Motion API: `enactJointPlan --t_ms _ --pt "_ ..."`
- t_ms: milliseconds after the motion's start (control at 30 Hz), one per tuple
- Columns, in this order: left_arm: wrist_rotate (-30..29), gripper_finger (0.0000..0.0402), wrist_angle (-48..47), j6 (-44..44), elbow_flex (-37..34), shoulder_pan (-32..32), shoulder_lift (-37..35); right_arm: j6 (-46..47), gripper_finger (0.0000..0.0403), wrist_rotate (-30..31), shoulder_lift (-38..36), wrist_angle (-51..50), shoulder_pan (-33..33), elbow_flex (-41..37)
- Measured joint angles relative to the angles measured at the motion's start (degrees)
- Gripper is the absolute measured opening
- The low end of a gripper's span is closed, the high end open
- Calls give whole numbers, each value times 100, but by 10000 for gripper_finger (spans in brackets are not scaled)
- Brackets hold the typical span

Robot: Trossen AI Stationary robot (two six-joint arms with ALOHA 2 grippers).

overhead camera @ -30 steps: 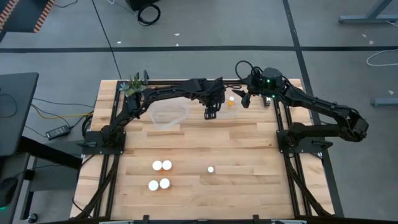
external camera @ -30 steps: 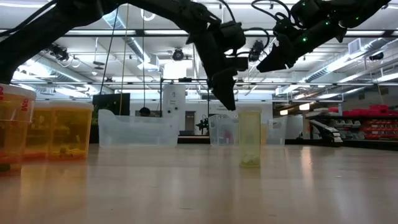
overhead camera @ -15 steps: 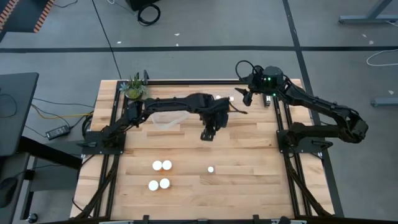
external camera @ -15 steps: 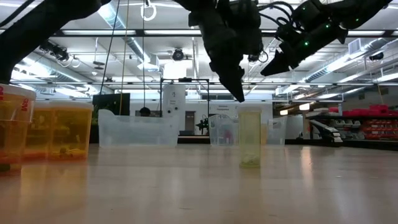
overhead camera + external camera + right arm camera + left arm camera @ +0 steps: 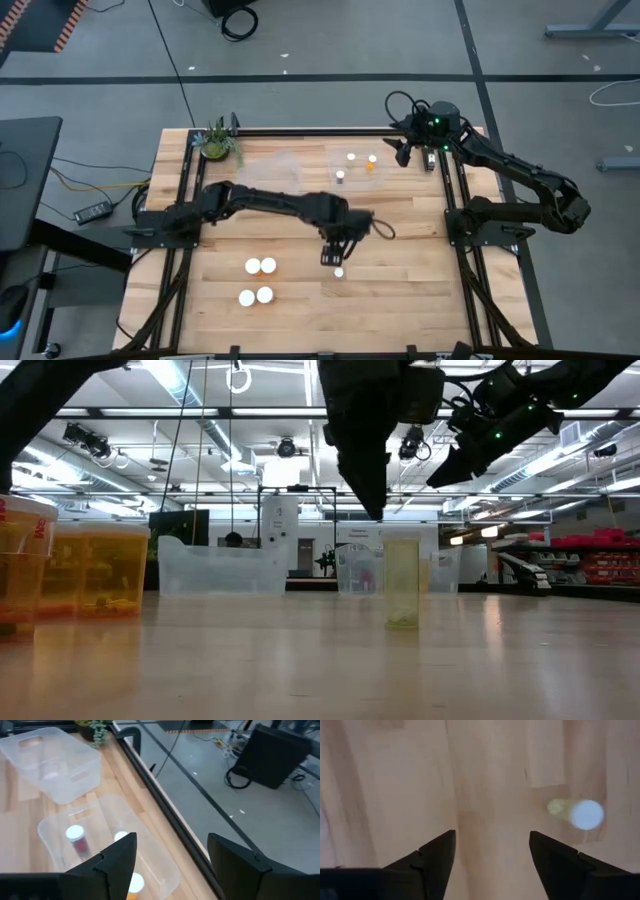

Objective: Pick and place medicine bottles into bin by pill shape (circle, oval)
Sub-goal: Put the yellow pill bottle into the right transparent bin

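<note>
The left gripper's (image 5: 491,865) dark fingers (image 5: 437,857) are spread wide, empty, above the small white-capped yellowish medicine bottle (image 5: 577,813) mid-worktop (image 5: 400,300). The bottle should be centred between them before descent. The right gripper (image 5: 418,152), open, waits at the far right corner.

A lab or workshop hall: exposed ceiling ducts (image 5: 215,435), strip lights (image 5: 560,465), grey concrete floor (image 5: 330,40), red shelving (image 5: 590,555) behind.
</note>
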Motion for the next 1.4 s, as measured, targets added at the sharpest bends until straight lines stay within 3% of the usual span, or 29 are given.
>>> enactJointPlan --t_ms 200,400,667,867,1200,1400 --pt "-49 285 -235 -1523 0 -542 0 -69 251 -287 0 -7 -2 0" --pt "-192 286 -258 -2272 0 -1013 0 84 251 -879 0 49 0 0" --pt "-599 286 -129 -2630 4 -1133 93 142 251 -1192 0 -190 2 0" --pt "-312 286 -105 -2532 -13 -1122 536 125 251 -1225 -2 -316 6 0" --pt "-404 286 646 -2220 -4 -1025 691 122 251 -1273 -2 -321 157 0" --pt "-402 257 616 -2250 -4 -1002 691 103 251 -1275 -2 -325 210 0"
